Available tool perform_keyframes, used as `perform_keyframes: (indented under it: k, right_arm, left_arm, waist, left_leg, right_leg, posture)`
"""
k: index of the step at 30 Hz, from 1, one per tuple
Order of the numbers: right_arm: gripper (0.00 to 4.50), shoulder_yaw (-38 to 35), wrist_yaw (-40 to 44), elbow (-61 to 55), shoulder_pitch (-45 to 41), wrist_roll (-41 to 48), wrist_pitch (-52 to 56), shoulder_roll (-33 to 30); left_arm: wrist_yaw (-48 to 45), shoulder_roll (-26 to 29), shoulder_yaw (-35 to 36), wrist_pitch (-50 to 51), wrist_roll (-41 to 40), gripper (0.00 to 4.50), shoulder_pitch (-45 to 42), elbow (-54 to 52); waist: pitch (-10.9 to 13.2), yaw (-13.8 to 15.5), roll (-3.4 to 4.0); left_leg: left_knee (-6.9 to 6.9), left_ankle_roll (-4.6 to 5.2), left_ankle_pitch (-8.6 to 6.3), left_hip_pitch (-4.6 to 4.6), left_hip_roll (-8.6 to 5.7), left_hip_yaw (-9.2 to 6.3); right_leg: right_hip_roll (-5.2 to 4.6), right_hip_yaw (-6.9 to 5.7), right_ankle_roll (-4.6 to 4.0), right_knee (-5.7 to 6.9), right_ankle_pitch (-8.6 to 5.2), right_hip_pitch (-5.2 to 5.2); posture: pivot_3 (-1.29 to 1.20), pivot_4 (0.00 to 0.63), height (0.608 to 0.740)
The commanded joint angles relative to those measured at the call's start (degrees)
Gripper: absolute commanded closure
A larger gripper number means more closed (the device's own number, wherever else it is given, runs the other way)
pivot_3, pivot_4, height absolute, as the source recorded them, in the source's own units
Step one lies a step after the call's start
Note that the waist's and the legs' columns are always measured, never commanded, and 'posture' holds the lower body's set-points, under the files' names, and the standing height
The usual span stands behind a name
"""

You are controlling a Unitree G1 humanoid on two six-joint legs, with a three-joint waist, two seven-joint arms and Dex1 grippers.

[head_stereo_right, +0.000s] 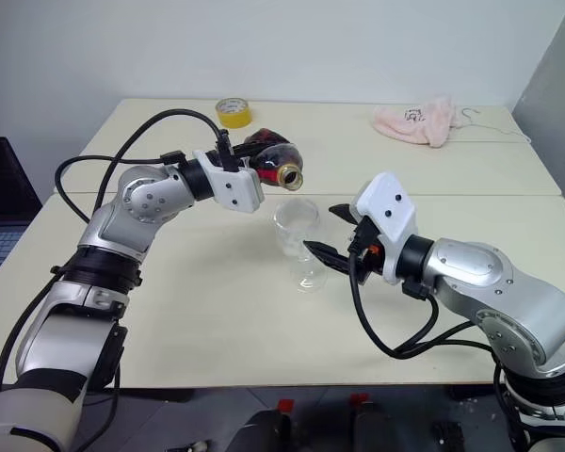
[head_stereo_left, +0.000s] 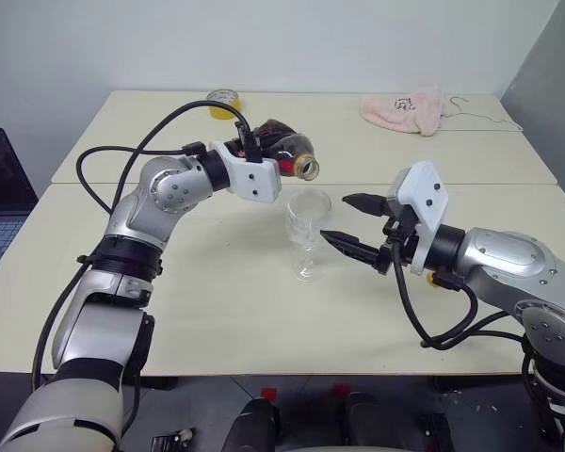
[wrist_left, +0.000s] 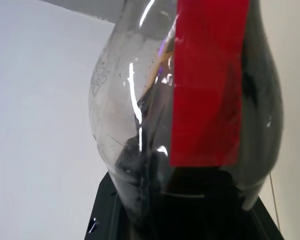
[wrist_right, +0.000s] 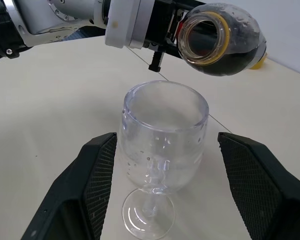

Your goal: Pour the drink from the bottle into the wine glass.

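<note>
A pale cream worktop [head_stereo_left: 217,320] carries a clear stemmed wine glass [head_stereo_left: 308,234] with a rounded bowl, thin stem and flat round foot. It stands upright near the middle of the worktop, and its bowl looks empty.

The left claw [head_stereo_left: 275,162] is clenched around a small squat clear plastic bottle [head_stereo_left: 287,151] with a round bulbous body and a red label. The bottle is held tipped on its side, just above and behind the glass. Its open mouth, ringed in yellow, points toward the glass rim; the cap is off. Dark brown, almost black drink [wrist_right: 230,57] pools in the bottle's belly, and no stream is visible leaving the mouth. In the left wrist view the bottle's clear wall and red label [wrist_left: 207,85] sit close against the camera.

The right claw [head_stereo_left: 356,226] hovers level just to the right of the glass, its two black fingers [wrist_right: 97,185] spread wide apart. In the right wrist view the fingers stand on either side of the glass bowl without touching it.

At the far edge of the worktop lie a yellow roll of tape [head_stereo_left: 223,102] and a crumpled pink cloth [head_stereo_left: 407,108], well apart from each other.
</note>
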Motion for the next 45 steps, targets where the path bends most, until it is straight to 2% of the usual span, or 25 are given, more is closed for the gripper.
perform_keyframes:
  k: [1, 14, 24, 45]
  right_arm:
    - [1.04, -2.54, 1.52, -2.26, 1.16, 1.17, -0.27, -1.86]
    - [1.04, -5.16, 6.14, -4.55, 5.78, 3.57, -1.45, -6.21]
    - [1.04, -6.83, 7.07, -4.16, 2.33, 7.21, -1.91, -6.66]
    - [1.04, -5.83, 6.58, -2.98, -0.15, 7.68, -1.62, -6.17]
  left_arm:
    - [2.53, 0.97, 0.42, -2.13, 0.41, 3.6, -2.68, -0.4]
    - [5.15, 1.75, -0.47, -5.42, 2.02, 3.6, -4.21, 2.26]
    - [5.99, 3.02, -0.93, -7.32, 2.71, 3.61, -4.41, 3.25]
    - [11.09, 4.4, -1.8, -11.81, 7.67, 3.64, -5.27, 6.84]
  waist:
    - [0.0, 0.01, 0.0]
    - [0.0, -0.29, 0.0]
    - [0.0, -0.42, 0.0]
    - [0.0, -0.44, 0.0]
  left_leg:
    - [0.0, 0.0, 0.0, 0.0, 0.0, -0.01]
    - [0.0, 0.0, 0.0, 0.0, -0.02, 0.02]
    - [0.01, 0.0, 0.0, 0.0, -0.01, 0.02]
    - [0.02, 0.0, 0.0, -0.01, -0.02, 0.0]
  right_leg:
    - [-0.01, -0.01, 0.0, 0.0, 0.0, 0.0]
    - [-0.02, -0.01, 0.01, 0.06, 0.0, 0.0]
    - [-0.01, -0.02, 0.01, 0.07, 0.0, 0.0]
    - [-0.02, -0.04, 0.01, 0.09, -0.01, -0.01]
  posture:
    - [0.0, 0.15, 0.74]
    - [0.0, 0.15, 0.74]
    - [0.0, 0.15, 0.74]
    - [0.0, 0.15, 0.74]
